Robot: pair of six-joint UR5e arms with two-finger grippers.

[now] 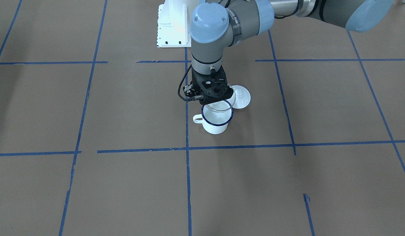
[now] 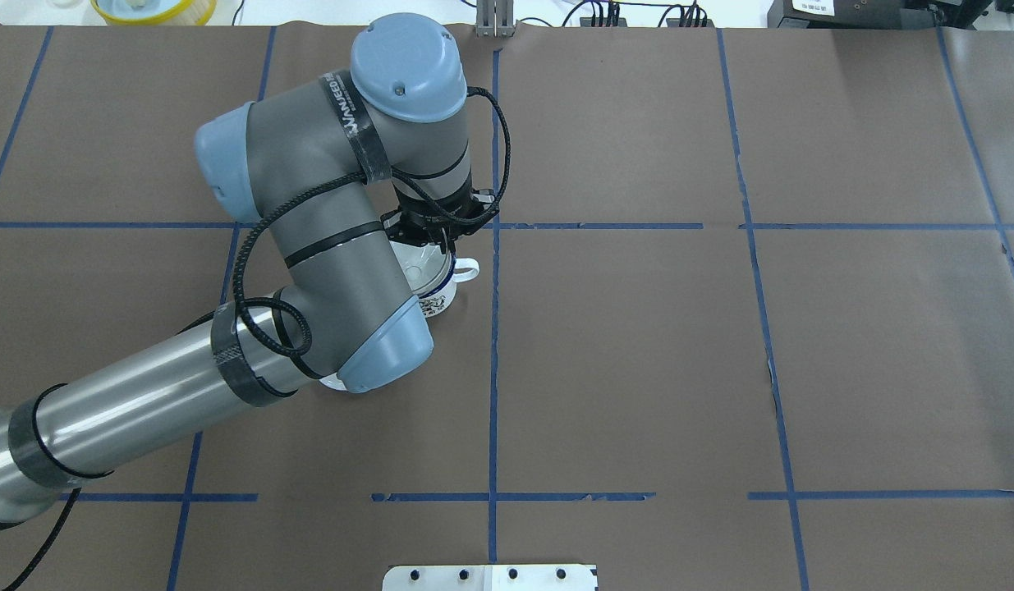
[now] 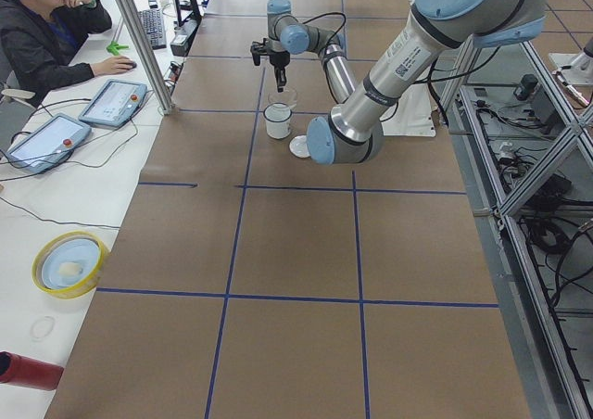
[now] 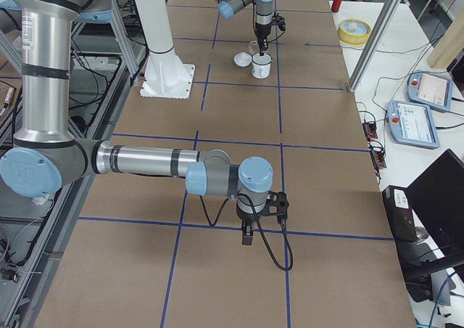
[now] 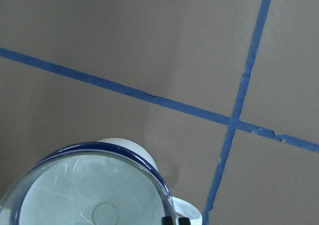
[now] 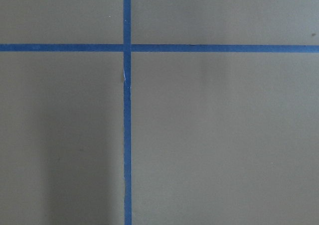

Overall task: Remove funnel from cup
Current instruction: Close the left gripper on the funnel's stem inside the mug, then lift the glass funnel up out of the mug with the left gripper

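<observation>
While the left gripper (image 1: pixel 216 101) is seemingly pinching the one funnel (image 1: pixel 219 107) with closed jaws in the front view, the funnel is hanging just over the one cup (image 1: pixel 215 128), beside one lid (image 1: pixel 241 97). In the right-side view, the right gripper (image 4: pixel 246 237) is hovering well apart, its jaws unreadable. A swinging spout risks catching the rim and tipping the cup.
</observation>
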